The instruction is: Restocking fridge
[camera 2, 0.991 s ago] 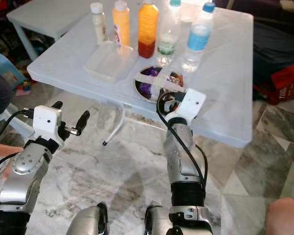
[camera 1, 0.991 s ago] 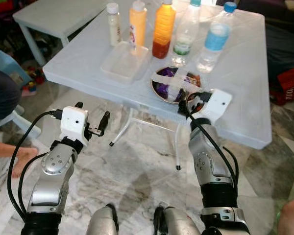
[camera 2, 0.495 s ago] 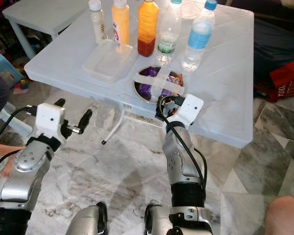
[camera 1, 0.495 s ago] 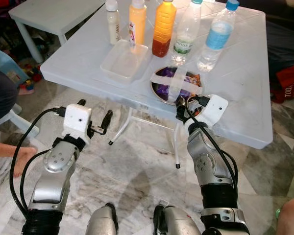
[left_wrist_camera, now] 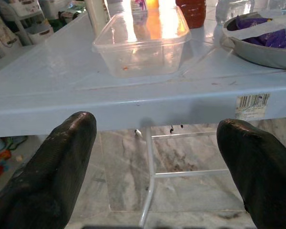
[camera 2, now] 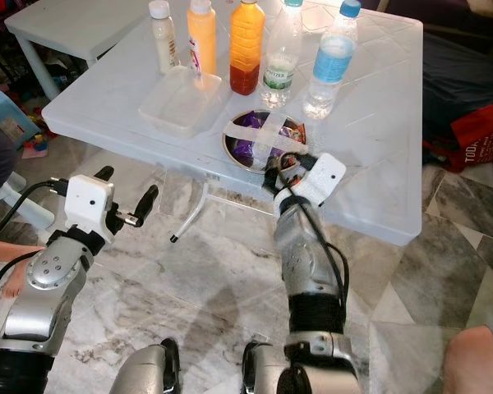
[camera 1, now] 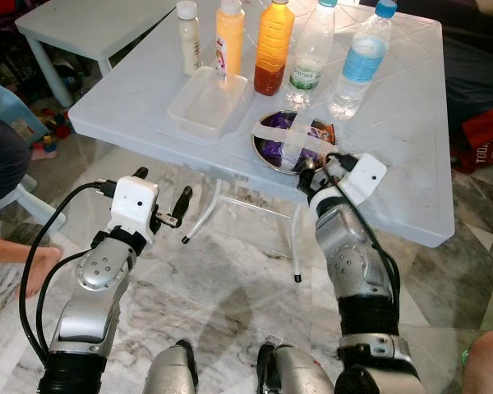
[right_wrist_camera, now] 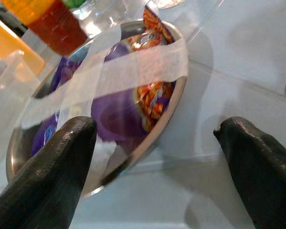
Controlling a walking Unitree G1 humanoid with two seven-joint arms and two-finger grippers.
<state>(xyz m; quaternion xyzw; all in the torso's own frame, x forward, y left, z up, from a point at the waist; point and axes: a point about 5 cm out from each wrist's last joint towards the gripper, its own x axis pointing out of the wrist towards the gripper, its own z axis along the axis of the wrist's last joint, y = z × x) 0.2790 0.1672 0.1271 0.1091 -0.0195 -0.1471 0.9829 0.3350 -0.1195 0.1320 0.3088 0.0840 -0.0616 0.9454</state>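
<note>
Bottles stand behind bowl and, seemingly, container.

Lived-in home room, not a lab. Grey marble floor tiles, a white plastic folding table and a second small plastic table. Toys and clutter lie on the floor by the blue chair; a red shopping bag sits aside.

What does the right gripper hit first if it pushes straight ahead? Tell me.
Probably the near rim of the taped steel bowl. The right gripper, jaws open, sits just above the white table and points at it; depth is uncertain, so one finger could touch the tabletop first.
</note>
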